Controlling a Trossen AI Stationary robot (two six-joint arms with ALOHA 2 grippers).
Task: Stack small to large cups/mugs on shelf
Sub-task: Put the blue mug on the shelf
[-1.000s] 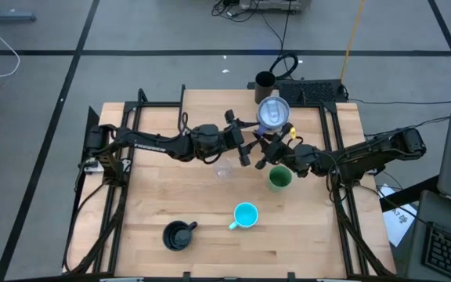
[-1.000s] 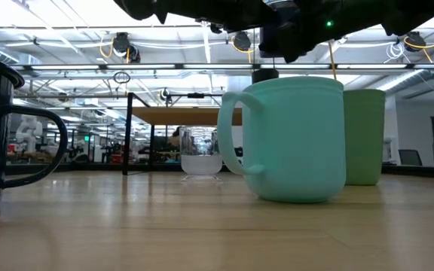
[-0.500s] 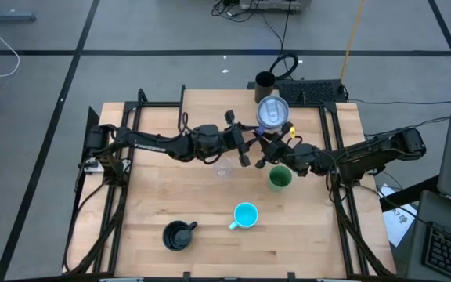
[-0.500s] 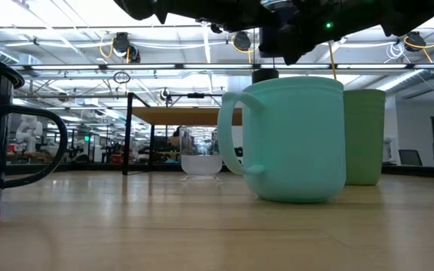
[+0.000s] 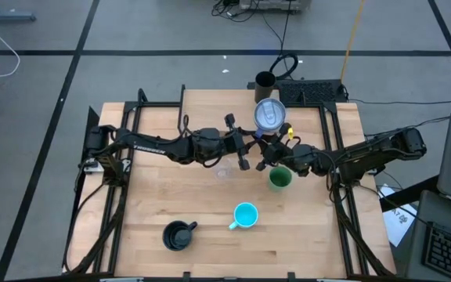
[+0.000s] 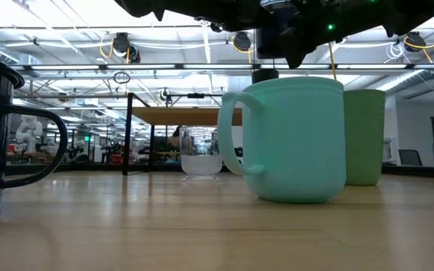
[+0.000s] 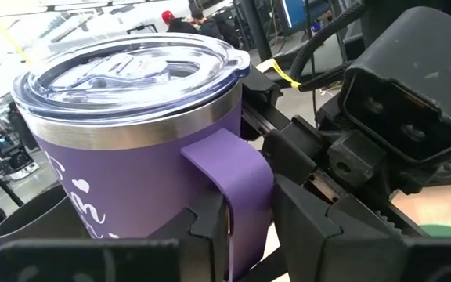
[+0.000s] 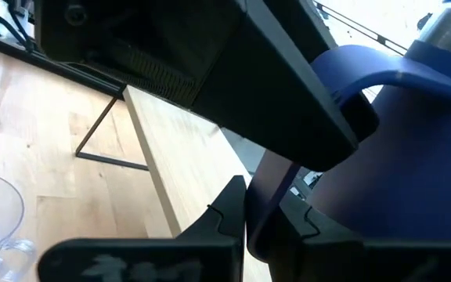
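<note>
At the near edge of the surface, as seen from above, a dark handled mug stands at the left. A cyan mug stands to its right and a little farther in. Beyond these, a green cup stands toward the right, and a small clear glass stands near the middle, just below the left arm.

Both arms are brought together over the middle of the surface, at the front of the shelf. There the blue-purple mug with a silvery top is gripped by the right claw. In the left wrist view the left claw is seen closing on the mug's purple handle, one dark finger on each side of the strap. The mug body lies just beyond the fingers, upright, with its clear lid on top.

In the right wrist view the right claw is seen clamped on the same handle from the other side, with the mug body just past the fingertips and the light-wood shelf edge behind it. The two claws lie almost against each other below the mug.

The mug's base is clear of the shelf.

Farthest back, a tall black tumbler stands at the shelf's rear, just behind the mug.
</note>
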